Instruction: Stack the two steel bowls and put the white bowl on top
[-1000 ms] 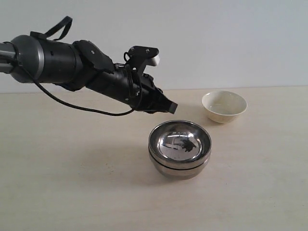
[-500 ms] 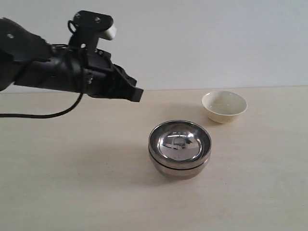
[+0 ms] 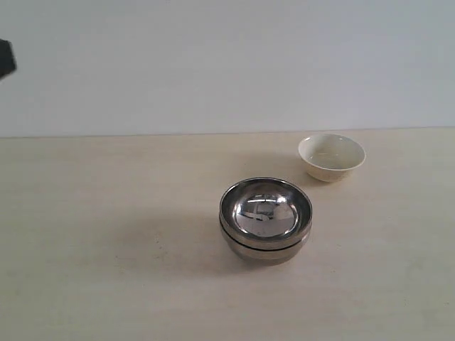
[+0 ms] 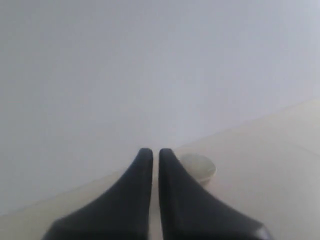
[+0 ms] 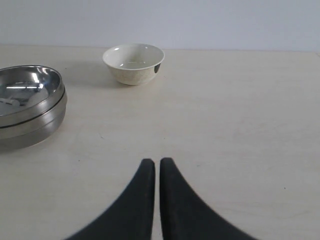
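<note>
Left pincer (image 4: 151, 155), right pincer (image 5: 157, 165): you see both pressed together, empty. Steel bowls (image 3: 265, 213) sit nested on the counter (image 3: 106, 249); white bowl (image 3: 331, 156) apart; dark sliver (image 3: 6, 58), perhaps an arm.

My right hand (image 5: 157, 162) hangs over the table (image 5: 240, 110), its two fingers (image 5: 141, 192) pressed together and holding nothing. The two steel bowls (image 5: 25, 97) sit nested, one inside the other. The white bowl (image 5: 133, 63) stands near them, not touching.

Two steel bowls (image 3: 265, 213), one white bowl (image 3: 331, 157)
</note>
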`<control>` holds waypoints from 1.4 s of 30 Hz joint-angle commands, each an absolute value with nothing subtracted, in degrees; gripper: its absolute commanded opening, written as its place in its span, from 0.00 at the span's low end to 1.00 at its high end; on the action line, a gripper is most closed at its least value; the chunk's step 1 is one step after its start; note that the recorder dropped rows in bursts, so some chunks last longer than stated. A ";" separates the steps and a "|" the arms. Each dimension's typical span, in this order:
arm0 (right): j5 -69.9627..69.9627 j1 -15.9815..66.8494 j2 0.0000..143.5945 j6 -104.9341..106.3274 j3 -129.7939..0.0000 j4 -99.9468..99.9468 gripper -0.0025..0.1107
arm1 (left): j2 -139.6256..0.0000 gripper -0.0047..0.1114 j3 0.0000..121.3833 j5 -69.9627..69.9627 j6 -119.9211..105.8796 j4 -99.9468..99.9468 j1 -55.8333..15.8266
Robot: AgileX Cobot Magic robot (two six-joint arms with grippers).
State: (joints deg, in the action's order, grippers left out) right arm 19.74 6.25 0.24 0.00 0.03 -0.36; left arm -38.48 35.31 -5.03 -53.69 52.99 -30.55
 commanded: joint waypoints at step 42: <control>19.50 6.43 0.00 0.00 0.00 -0.58 0.03 | 0.00 0.07 27.91 -12.22 -53.62 54.20 -10.69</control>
